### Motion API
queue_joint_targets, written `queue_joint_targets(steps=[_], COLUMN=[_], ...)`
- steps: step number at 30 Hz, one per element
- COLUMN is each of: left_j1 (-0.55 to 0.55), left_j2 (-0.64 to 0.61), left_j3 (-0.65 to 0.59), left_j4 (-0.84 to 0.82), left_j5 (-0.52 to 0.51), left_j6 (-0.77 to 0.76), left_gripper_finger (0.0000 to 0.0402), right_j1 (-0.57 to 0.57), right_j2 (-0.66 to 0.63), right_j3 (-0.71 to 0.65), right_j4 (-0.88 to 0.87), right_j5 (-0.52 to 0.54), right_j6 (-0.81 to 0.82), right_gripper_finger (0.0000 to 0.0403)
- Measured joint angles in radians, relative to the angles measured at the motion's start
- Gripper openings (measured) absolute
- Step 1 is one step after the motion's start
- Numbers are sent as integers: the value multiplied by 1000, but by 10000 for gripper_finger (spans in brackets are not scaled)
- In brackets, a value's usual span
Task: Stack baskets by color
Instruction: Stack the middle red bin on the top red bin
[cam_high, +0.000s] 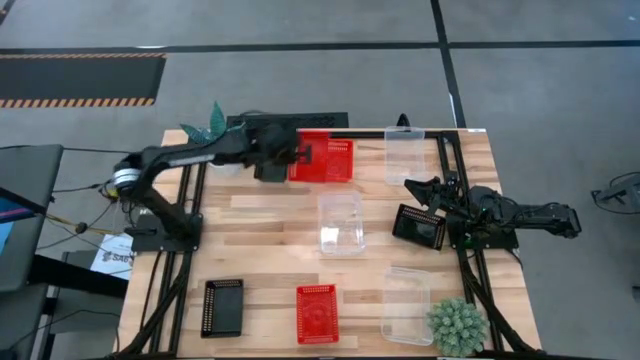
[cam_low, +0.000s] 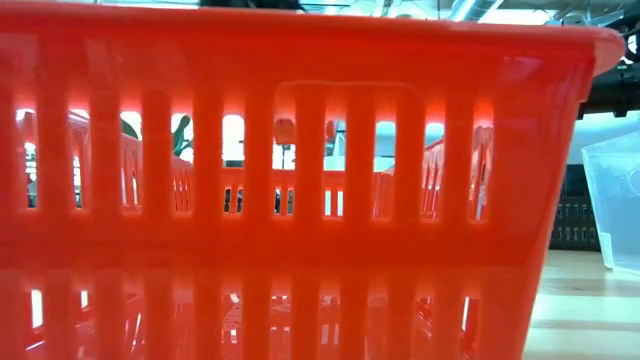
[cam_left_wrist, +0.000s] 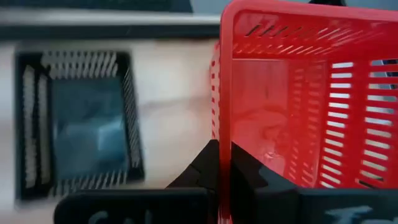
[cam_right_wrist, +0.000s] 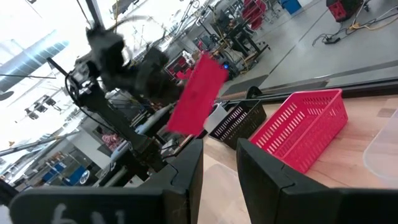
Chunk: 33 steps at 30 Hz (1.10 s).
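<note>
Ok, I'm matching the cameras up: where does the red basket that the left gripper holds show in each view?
High view: held red basket at the table's far edge, left of middle.
Low view: cannot tell; a nearer red basket fills the picture.
Left wrist view: right half.
Right wrist view: tilted in the air, upper middle.
Shared landmark: the left gripper, shut on its rim.
</note>
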Motion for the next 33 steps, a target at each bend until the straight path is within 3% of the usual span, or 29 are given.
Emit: queue_joint_targets(steps=[5, 12, 33], left_j1=[41, 74, 93], left_j2=[154, 280, 320], left_j3=[163, 283, 292], left_j4=[1, -6, 27], left_j5=[2, 43, 20], left_j6=[156, 220, 165], left_gripper_finger=[0, 0, 0], right_j1=[0, 2, 2], right_j2=[0, 0, 0], right_j3=[0, 0, 1], right_j4=[0, 0, -18], right_j5=[0, -1, -5], right_j6=[0, 33, 52], right_gripper_finger=[119, 119, 119])
